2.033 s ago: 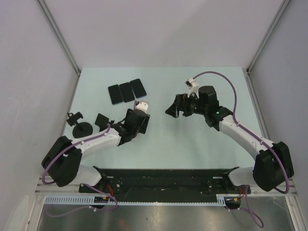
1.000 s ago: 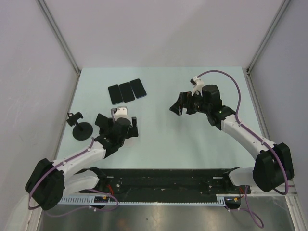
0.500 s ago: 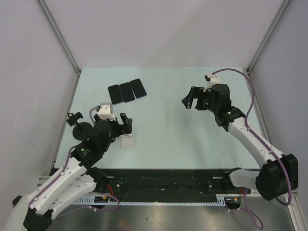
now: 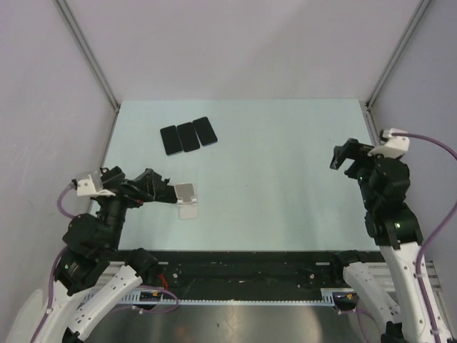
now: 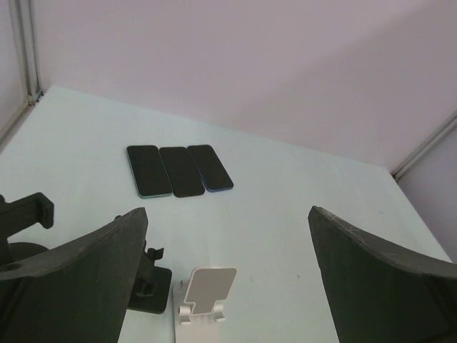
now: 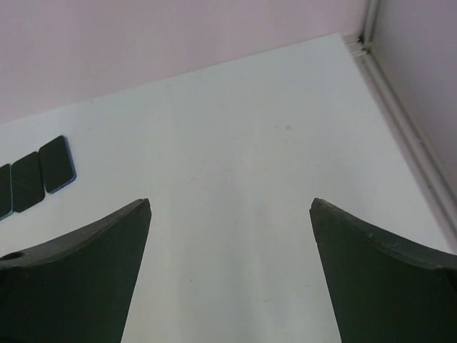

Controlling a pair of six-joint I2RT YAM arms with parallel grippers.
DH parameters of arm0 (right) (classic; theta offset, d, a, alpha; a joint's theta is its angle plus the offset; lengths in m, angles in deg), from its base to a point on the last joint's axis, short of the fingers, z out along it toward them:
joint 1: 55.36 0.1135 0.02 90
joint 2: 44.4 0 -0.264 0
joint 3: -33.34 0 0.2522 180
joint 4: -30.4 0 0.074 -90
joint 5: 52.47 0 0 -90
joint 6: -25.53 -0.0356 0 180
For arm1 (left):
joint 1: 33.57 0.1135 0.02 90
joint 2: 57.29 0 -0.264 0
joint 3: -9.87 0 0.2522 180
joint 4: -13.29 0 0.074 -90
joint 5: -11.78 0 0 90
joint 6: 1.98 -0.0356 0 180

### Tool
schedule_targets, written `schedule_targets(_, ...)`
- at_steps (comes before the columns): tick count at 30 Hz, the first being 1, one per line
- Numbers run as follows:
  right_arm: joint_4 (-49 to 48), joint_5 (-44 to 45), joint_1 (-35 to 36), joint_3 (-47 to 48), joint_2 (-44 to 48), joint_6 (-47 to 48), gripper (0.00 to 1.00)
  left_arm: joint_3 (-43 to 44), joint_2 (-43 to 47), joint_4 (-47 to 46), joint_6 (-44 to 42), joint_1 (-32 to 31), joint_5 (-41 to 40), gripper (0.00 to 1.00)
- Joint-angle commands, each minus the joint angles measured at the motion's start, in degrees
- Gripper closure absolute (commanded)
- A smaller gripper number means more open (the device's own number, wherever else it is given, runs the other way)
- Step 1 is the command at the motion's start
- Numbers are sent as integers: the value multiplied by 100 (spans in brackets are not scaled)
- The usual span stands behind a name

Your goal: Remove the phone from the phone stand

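**A:** From the top camera, how do the claws stand?

**B:** The left gripper point(image 4: 158, 189) has its fingers spread wide and grips nothing. The white phone stand point(image 4: 187, 199) sits well below its fingertips, its rest bare. The right gripper point(image 4: 348, 158) is spread just as wide and is also empty, well apart from the stand.

**A:** And the phones?

**B:** Three phones point(image 4: 188, 136) lie flat in a close row on the table point(image 4: 285, 143). They are beyond the left claw and apart from it, and far across from the right one.

**A:** What does the left wrist camera show?

**B:** Its two dark fingers point(image 5: 86, 271) frame the view, and neither holds anything. The stand is low between them, some way ahead. A black holder point(image 5: 153, 280) is just beside the stand, toward the left finger. The phones lie further ahead, slightly toward that same finger.

**A:** And the right wrist camera?

**B:** The fingers are wide apart, with table surface showing between them. The phones appear only at the far edge, ahead and well off to that claw's left. The nearest one has a blue rim.
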Motion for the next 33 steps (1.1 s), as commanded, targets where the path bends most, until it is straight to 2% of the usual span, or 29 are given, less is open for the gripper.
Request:
schedule_targets(1, 647, 838, -35, 187, 898, 558, 0, 286, 517, 414, -181, 39, -338, 0)
schedule_targets(6, 972, 1137, -26, 47, 1908, 664, 0, 120, 1439, 449, -172, 39, -453, 0)
schedule_targets(12, 1184, 1225, -18, -147, 2666, 682, 0, -30, 2195, 554, -110, 39, -567, 0)
schedule_targets(19, 1280, 1454, -17, -498, 3430, 550, 0, 5, 2381, 1143, 214, 39, -567, 0)
schedule_targets(26, 1632, 1261, 0, -674, 3852, 190, 0, -39, 2381, 1626, 522, 39, -558, 0)
schedule_targets(33, 1693, 1120, 9, -657, 3871, 40, 0, -223, 2381, 1697, 821, 30, -681, 0)
